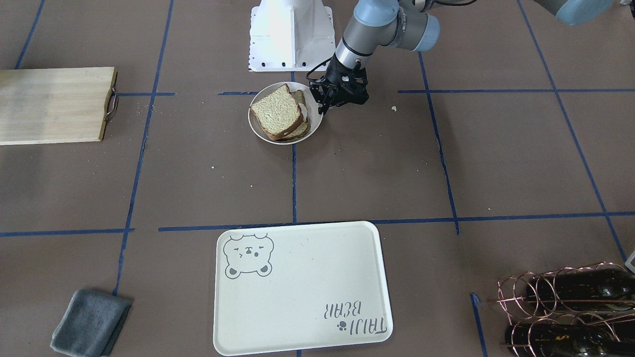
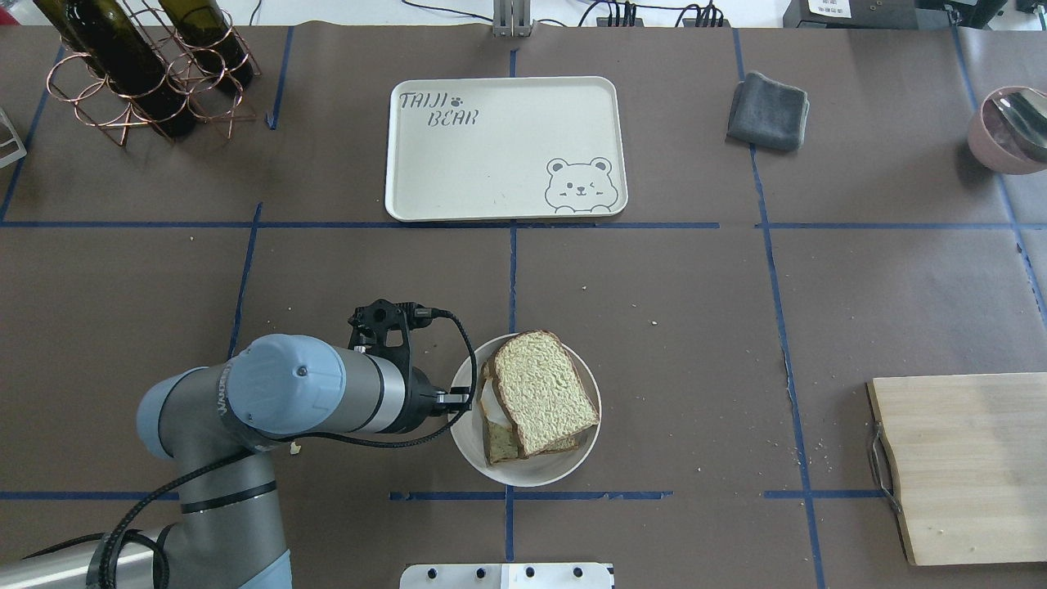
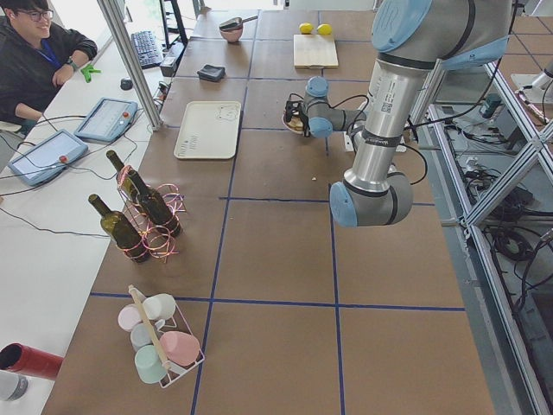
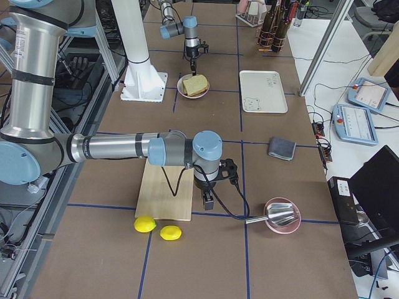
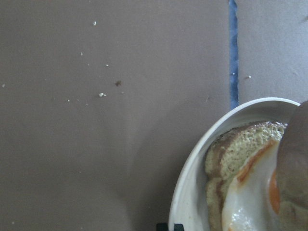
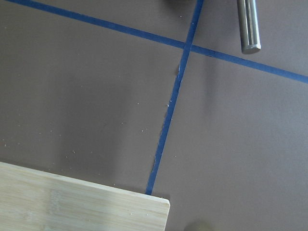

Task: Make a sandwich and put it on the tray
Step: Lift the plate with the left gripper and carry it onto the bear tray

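The sandwich [image 1: 277, 110] lies in a small round white dish [image 1: 285, 142]: a bread slice on top, a white fried egg [image 5: 250, 197] with orange yolk under it, and a lower slice [image 5: 240, 144]. It also shows in the overhead view [image 2: 541, 391]. My left gripper [image 1: 322, 105] is at the dish's rim beside the sandwich, its fingertips closed on the rim and holding the dish; it also shows in the overhead view [image 2: 462, 399]. The cream bear tray [image 2: 491, 164] lies empty farther out. My right gripper [image 4: 207, 202] hangs by the cutting board's corner; I cannot tell whether it is open or shut.
A wooden cutting board [image 2: 965, 466] lies on my right, with two lemons [image 4: 144, 224] near it. There is a pink bowl with a spoon [image 2: 1006, 127], a grey cloth [image 2: 769, 110], and a wire rack of wine bottles [image 2: 139, 65] at the far left.
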